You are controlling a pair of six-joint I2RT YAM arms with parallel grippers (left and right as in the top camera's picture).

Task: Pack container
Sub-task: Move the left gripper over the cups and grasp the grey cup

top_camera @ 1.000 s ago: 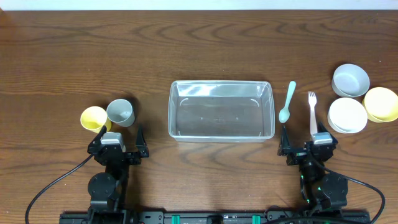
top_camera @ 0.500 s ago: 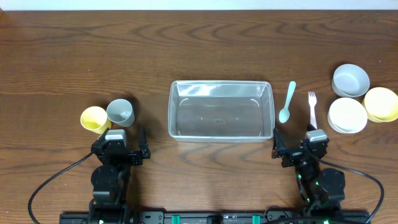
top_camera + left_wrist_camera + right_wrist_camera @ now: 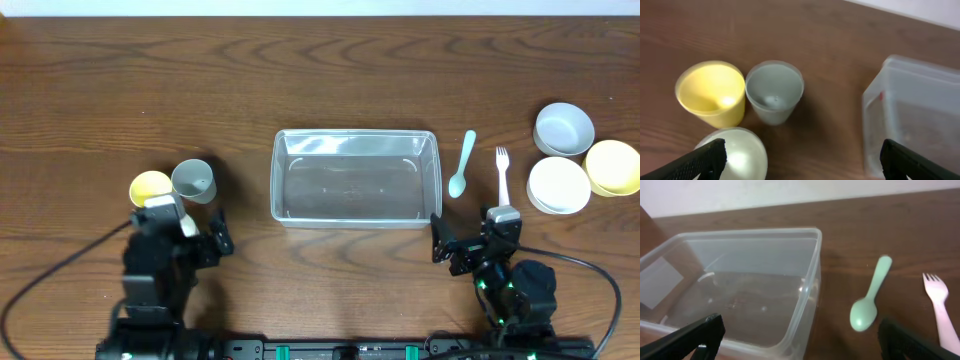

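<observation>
Container (image 3: pixel 355 185): empty, set mid-table (image 3: pixel 320 70).
Handling: judged light, thin, flexible, slick; rim to be pinched at a short side.
Left gripper (image 3: pixel 805 165): left of container, jaws spread.
Right gripper (image 3: pixel 800 342): right of container, jaws spread.

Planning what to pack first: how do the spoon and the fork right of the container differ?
The spoon is mint green; the fork is whitish. The spoon's bowl points toward the robot; the fork's tines point away. The spoon lies nearer the container than the fork. Both lie flat on the table, outside the container.
</observation>
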